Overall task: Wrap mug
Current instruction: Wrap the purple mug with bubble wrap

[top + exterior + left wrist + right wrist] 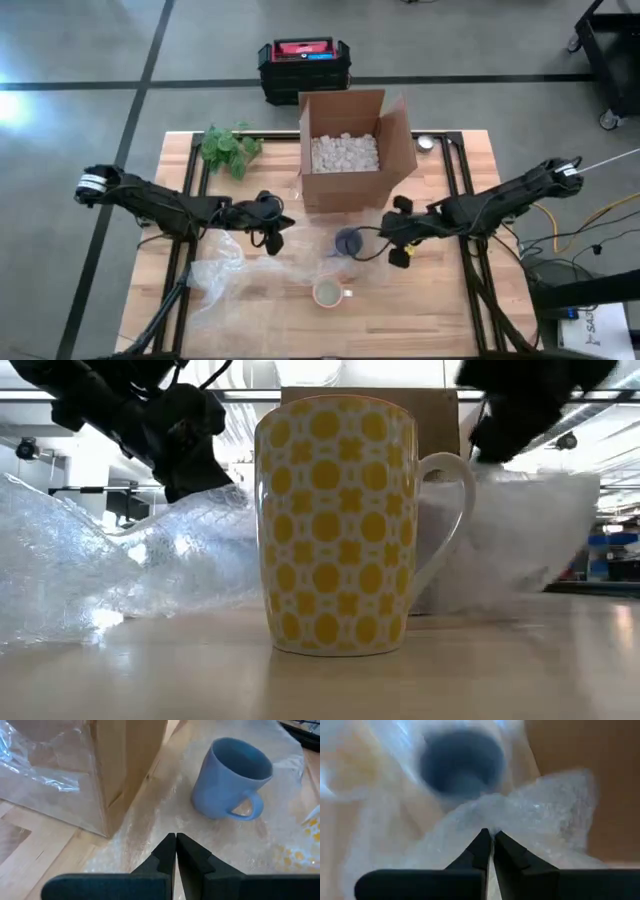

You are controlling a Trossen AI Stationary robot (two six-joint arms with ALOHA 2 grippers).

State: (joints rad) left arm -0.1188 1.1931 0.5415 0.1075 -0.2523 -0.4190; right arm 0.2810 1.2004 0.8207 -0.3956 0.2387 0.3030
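high view: blue mug on bubble wrap beside cardboard box, right gripper pinching wrap

Yellow-patterned mug: upright on the table, handle toward the right gripper. Bubble wrap: crumpled behind the mug, rising to the fingers of the right gripper. Box: behind the mug, between the grippers.
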